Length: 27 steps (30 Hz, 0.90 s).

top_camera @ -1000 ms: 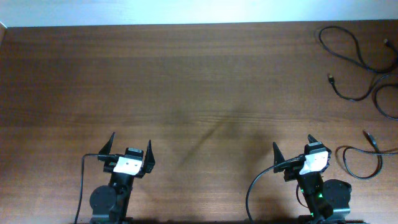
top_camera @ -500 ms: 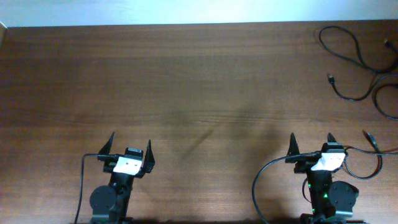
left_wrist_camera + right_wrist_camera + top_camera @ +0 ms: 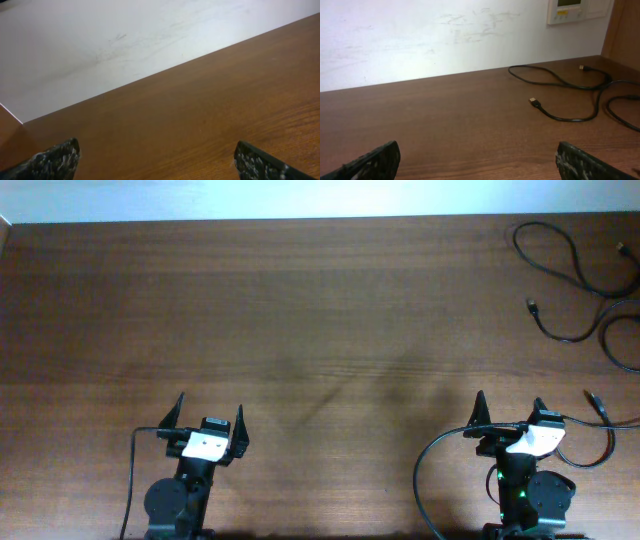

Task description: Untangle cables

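Cables (image 3: 570,120) lie spread on the table beyond the right hand (image 3: 509,402), seemingly untangled already; off-frame crossings we cannot judge. It and the left hand (image 3: 209,408) gape wide, empty.

Open wood of the counter (image 3: 300,310) ran from the left tool (image 3: 210,406) toward 12 o'clock and across to 9 and 3, a plain path with room to pass. From the right tool (image 3: 510,400), the cables (image 3: 560,260) lay looped flat at about 1 o'clock, well apart. One cable loop (image 3: 585,448) lay just beside it at 3 o'clock. The white wall (image 3: 445,35) closed the counter's far edge at 12 o'clock.
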{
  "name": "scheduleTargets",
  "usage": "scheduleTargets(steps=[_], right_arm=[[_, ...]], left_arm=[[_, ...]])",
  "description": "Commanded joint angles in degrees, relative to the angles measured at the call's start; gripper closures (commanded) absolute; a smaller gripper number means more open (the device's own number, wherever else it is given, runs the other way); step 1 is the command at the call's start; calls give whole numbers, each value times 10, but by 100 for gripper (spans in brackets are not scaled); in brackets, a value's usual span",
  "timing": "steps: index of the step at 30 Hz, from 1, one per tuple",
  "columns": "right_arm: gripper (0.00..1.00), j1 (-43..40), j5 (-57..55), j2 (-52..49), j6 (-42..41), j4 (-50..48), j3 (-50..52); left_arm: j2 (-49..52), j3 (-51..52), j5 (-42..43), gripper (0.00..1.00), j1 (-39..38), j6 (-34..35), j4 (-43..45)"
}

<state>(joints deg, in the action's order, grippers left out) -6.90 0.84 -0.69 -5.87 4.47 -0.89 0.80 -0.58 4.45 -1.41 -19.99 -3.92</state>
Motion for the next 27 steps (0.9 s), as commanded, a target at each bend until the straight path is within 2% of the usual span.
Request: scheduleTargets(steps=[1, 2, 10, 14, 15, 27], right_arm=[[1, -3, -11, 4, -4, 0, 6], [1, -3, -11, 4, -4, 0, 6], [1, -3, -11, 4, -4, 0, 6], [1, -3, -11, 4, -4, 0, 6], [1, -3, -11, 4, -4, 0, 6], [1, -3, -11, 4, -4, 0, 6]], left_arm=[[-5, 1, -12, 1, 3, -1, -6], [-5, 1, -52, 1, 4, -1, -9], [-5, 1, -47, 1, 4, 4, -9], [-5, 1, -101, 1, 3, 188, -4], [-5, 1, -109, 1, 3, 209, -2], [-5, 1, -109, 1, 1, 195, -3]])
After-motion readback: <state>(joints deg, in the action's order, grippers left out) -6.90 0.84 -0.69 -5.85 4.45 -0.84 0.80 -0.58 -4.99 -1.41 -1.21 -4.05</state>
